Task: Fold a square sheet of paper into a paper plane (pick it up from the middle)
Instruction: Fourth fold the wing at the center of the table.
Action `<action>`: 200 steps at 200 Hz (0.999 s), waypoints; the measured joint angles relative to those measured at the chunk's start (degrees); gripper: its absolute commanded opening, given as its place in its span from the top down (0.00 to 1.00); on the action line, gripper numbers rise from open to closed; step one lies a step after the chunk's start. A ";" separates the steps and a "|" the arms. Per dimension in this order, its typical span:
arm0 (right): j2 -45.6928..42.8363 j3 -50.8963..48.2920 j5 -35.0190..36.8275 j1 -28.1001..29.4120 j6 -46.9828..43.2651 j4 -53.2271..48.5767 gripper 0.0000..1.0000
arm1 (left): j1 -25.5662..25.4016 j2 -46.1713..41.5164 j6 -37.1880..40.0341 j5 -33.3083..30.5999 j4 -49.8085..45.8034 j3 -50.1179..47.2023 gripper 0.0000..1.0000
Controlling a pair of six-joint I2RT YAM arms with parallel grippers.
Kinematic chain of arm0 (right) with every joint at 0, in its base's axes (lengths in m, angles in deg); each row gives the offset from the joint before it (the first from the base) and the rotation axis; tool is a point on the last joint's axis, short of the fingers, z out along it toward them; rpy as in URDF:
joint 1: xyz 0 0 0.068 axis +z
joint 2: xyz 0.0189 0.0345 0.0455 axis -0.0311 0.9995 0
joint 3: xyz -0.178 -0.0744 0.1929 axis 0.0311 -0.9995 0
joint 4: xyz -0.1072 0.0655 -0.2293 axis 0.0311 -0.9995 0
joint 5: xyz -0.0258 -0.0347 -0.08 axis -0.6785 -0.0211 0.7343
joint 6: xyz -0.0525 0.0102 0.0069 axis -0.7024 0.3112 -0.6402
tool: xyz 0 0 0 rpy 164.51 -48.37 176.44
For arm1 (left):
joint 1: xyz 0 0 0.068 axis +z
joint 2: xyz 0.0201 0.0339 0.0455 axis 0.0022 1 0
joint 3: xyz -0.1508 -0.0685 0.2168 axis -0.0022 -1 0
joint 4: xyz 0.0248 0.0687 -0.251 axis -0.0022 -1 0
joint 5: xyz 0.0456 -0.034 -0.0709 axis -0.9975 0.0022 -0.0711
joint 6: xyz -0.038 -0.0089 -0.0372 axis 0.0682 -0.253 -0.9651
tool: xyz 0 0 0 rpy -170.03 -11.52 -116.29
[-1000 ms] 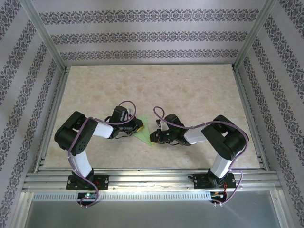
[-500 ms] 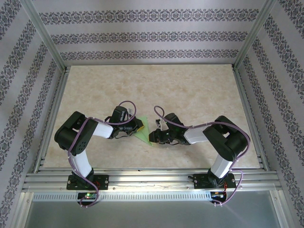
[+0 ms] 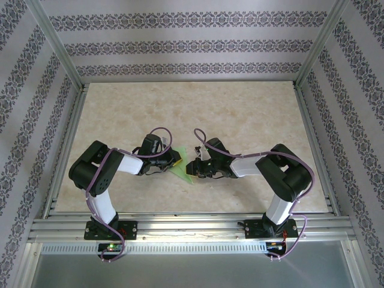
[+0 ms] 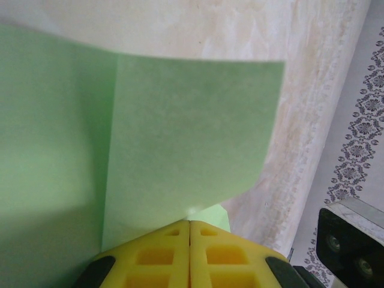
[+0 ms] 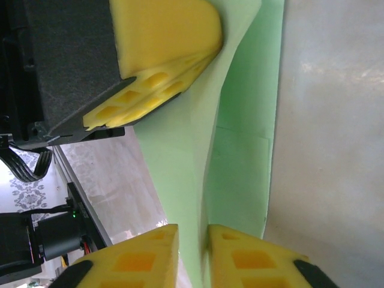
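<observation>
The pale green sheet of paper [image 3: 182, 165], folded with a raised flap, lies on the table between the two arms. My left gripper [image 3: 176, 159] is shut on its left side. In the left wrist view the yellow jaws meet at the paper [image 4: 186, 132], left gripper [image 4: 189, 223]. My right gripper [image 3: 194, 167] stands at the sheet's right side. In the right wrist view its yellow fingers sit a little apart, right gripper [image 5: 192, 231], with the upright fold of the paper [image 5: 180, 162] running into the gap. The left arm's yellow fingers [image 5: 162, 36] pinch the far end there.
The beige marbled tabletop [image 3: 240, 114] stretches wide behind and to both sides of the paper. Aluminium rails [image 3: 180, 225] edge the near side, and patterned walls close in the other sides. Purple cables loop over both wrists.
My right gripper has shifted a little left and away from the near edge, closer to the paper, and its jaws have parted slightly. The left gripper has stayed put, shut on the sheet.
</observation>
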 measured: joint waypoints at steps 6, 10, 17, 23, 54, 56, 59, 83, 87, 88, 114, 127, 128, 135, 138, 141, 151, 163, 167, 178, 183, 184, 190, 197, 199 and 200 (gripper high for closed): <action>0.02 -0.02 -0.09 0.00 0.22 0.00 0.88 | -0.07 0.00 0.00 0.00 0.00 0.00 0.94; 0.02 -0.02 -0.11 0.00 0.35 -0.02 0.89 | -0.09 0.00 0.02 0.00 -0.02 0.02 0.94; 0.02 -0.07 -0.24 0.00 0.52 0.11 0.90 | -0.11 0.00 0.00 0.00 -0.02 0.00 0.94; 0.04 -0.15 -0.31 0.00 0.74 0.22 0.91 | -0.11 0.00 0.00 0.00 0.00 0.00 0.94; 1.97 -1.16 -1.09 0.00 1.49 2.21 0.91 | -0.13 0.00 0.00 0.07 0.00 0.00 0.94; 2.10 -1.25 -1.09 0.00 1.53 2.29 0.91 | -0.13 0.00 0.00 0.07 -0.02 0.00 0.94; 2.40 -1.42 -1.09 0.00 1.68 2.58 0.91 | -0.15 0.00 0.00 0.09 0.00 0.00 0.94; 3.02 -1.86 -1.90 -0.11 2.27 4.09 0.90 | -0.24 0.00 0.00 0.07 0.20 -0.13 0.94; 3.02 -1.97 -1.95 -0.11 2.32 4.26 0.90 | -0.24 0.00 0.00 0.04 0.24 -0.15 0.94; 3.02 -1.99 -1.97 -0.11 2.29 4.35 0.90 | -0.24 0.00 -0.02 0.04 0.24 -0.15 0.94; 2.84 -2.25 -2.05 -0.11 2.38 4.90 0.88 | -0.28 0.00 0.00 0.04 0.37 -0.22 0.94; 2.49 -2.49 -1.92 -0.09 2.36 4.90 0.87 | -0.28 0.00 -0.02 0.04 0.37 -0.22 0.94; 2.47 -2.51 -1.92 -0.09 2.36 4.90 0.87 | -0.28 0.00 -0.02 0.02 0.37 -0.22 0.94; 2.19 -2.78 -1.95 -0.04 2.36 4.76 0.87 | -0.28 0.00 0.00 0.02 0.37 -0.22 0.94; 2.05 -2.91 -1.97 0.02 2.38 4.74 0.87 | -0.28 0.00 0.00 0.02 0.37 -0.22 0.94; 1.90 -3.04 -1.97 0.02 2.38 4.68 0.87 | -0.28 0.00 0.00 0.02 0.37 -0.22 0.94; 1.42 -3.56 -2.01 0.07 2.43 4.44 0.87 | -0.35 0.00 0.00 0.02 0.39 -0.22 0.94; 1.16 -4.07 -1.99 0.15 2.47 4.52 0.88 | -0.44 0.00 0.00 0.02 0.39 -0.22 0.94; 1.07 -4.24 -1.95 0.17 2.47 4.61 0.88 | -0.44 0.00 0.00 0.02 0.39 -0.22 0.94; 0.94 -4.59 -1.92 0.33 2.49 5.03 0.88 | -0.44 0.00 -0.02 0.02 0.39 -0.22 0.94; 0.85 -4.79 -1.75 0.44 2.49 5.40 0.89 | -0.44 0.00 0.00 0.02 0.39 -0.22 0.94; 0.85 -4.81 -1.73 0.44 2.49 5.42 0.89 | -0.44 0.00 -0.02 0.04 0.39 -0.22 0.94; 0.74 -5.03 -1.64 0.55 2.49 5.60 0.90 | -0.44 0.00 0.00 0.04 0.39 -0.22 0.94; 0.68 -5.33 -1.36 0.74 2.49 5.88 0.90 | -0.44 0.02 -0.02 0.04 0.39 -0.22 0.94; 0.68 -5.38 -1.25 0.79 2.49 5.99 0.91 | -0.44 0.02 -0.02 0.04 0.39 -0.22 0.94; 0.63 -5.44 -1.20 0.81 2.47 6.10 0.92 | -0.44 0.02 -0.02 0.04 0.42 -0.22 0.94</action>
